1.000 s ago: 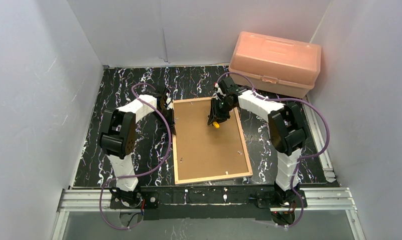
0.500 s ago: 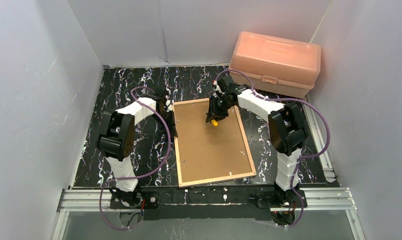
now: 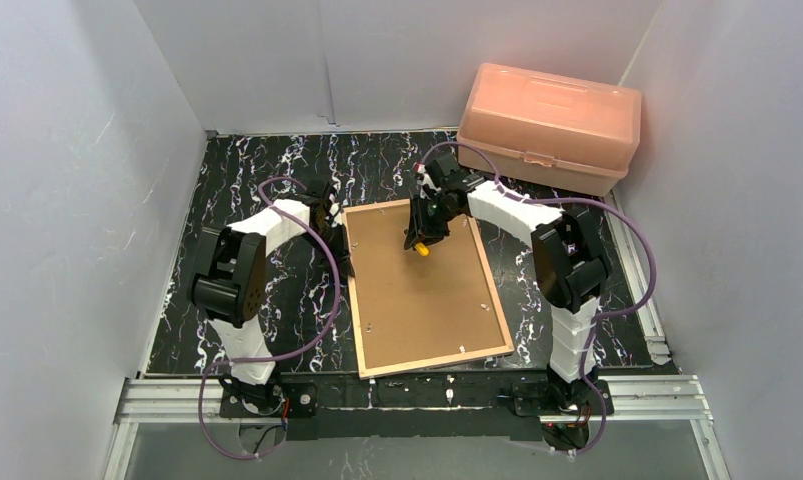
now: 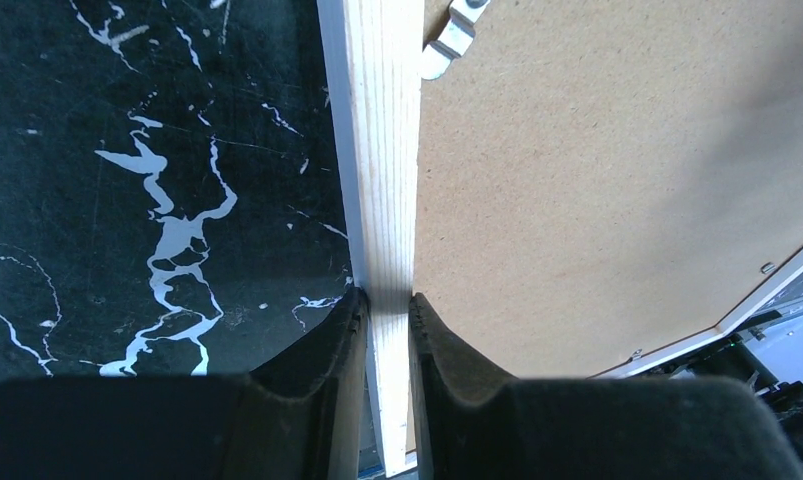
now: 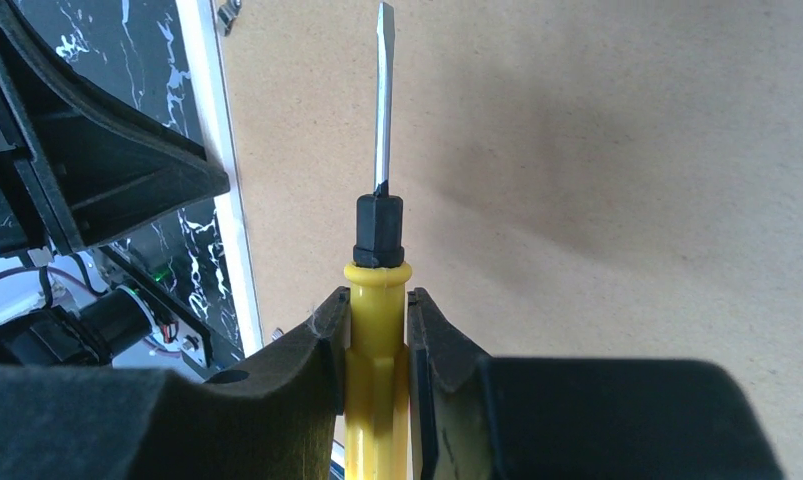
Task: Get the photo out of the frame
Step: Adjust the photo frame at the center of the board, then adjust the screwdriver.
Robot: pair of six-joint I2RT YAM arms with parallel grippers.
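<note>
**A:** What lay closest to the arm bases?

**B:** The frame [image 3: 435, 362], flat and face down on the black marbled counter [image 3: 247, 190], between the two arms. Its short near side sat just inside the counter's near edge. It lay a little askew, with the long sides running away from the bases. The brown backing board [image 3: 417, 300] faced up inside the light wood edges.

**A:** And the left arm?

**B:** The left end effector [image 4: 385, 305] was at the frame's left long side, toward the far end. It was clamped on the wood edge, one finger on the outer side over the counter and the other on the inner side over the backing board. Further along that edge, a small metal clip [image 4: 452, 40] lay over the board.

**A:** Where was the right one?

**B:** The right end effector [image 5: 377, 300] hung over the far part of the board. It was closed tight on the yellow handle of a flat-blade screwdriver [image 5: 379, 225]. The handle's butt stuck out on the near side, and the blade pointed away across the board, toward the frame's far side. I could not tell whether the tip touched the board.

**A:** Anything beyond that?

**B:** A pink plastic box [image 3: 549, 125], lid closed, stood at the counter's far right corner, well apart from the frame.
</note>
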